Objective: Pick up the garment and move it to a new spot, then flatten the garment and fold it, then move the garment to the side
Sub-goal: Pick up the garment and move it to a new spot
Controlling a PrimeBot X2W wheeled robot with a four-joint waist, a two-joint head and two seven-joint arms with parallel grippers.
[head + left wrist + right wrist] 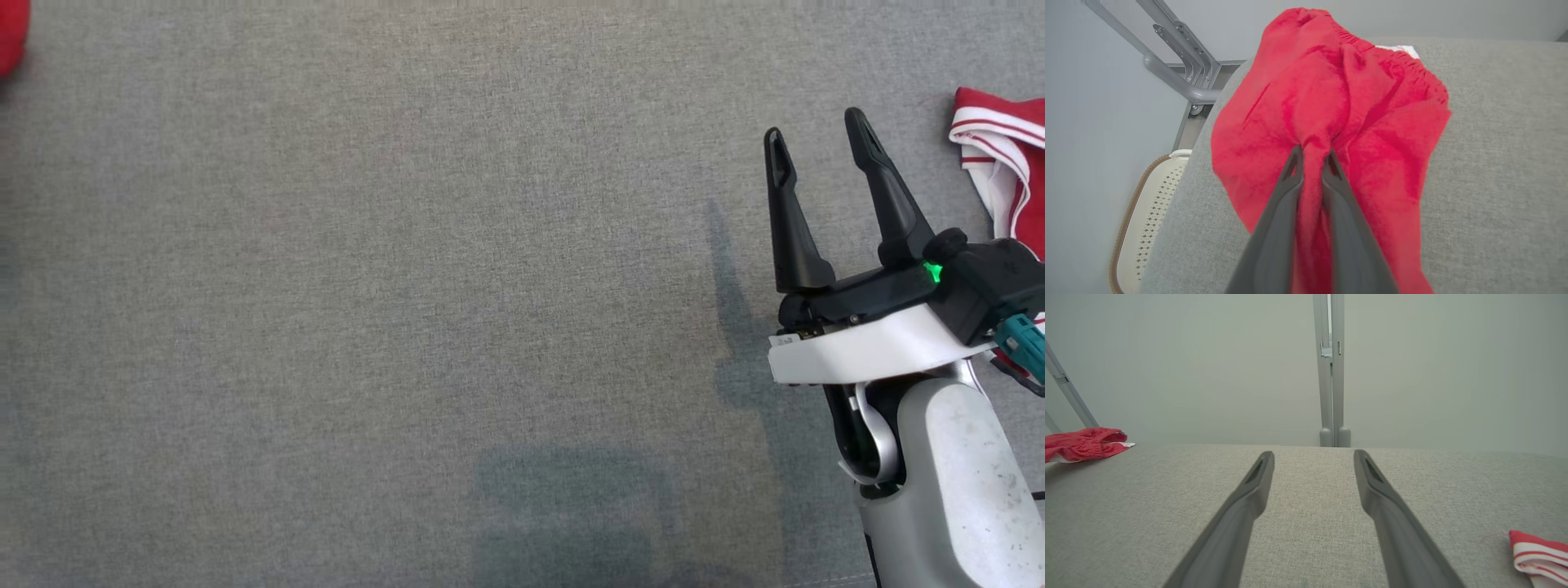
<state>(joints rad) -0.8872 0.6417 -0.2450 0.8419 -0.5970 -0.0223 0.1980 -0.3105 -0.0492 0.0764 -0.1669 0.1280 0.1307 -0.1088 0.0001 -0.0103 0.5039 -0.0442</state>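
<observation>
The garment (pixel 1331 90) is a red cloth with an elastic waistband, bunched near the left corner of the grey fabric table (pixel 1494 163). My left gripper (pixel 1312 153) is shut on a pinched fold of it, and the cloth rises around the fingertips. The head view catches a sliver of the garment (pixel 10 33) at the top left corner, and in the right wrist view the garment (pixel 1081 443) lies far left. My right gripper (pixel 815 129) stands open over the table at the right, nothing between its fingers (pixel 1312 455).
A folded red-and-white striped cloth (pixel 1000 155) lies at the table's right edge, just right of my right gripper (pixel 1539 551). Beyond the table's left edge stand a white perforated basket (pixel 1155 192) and a grey metal frame (pixel 1180 61). A grey post (pixel 1331 375) rises behind the far edge.
</observation>
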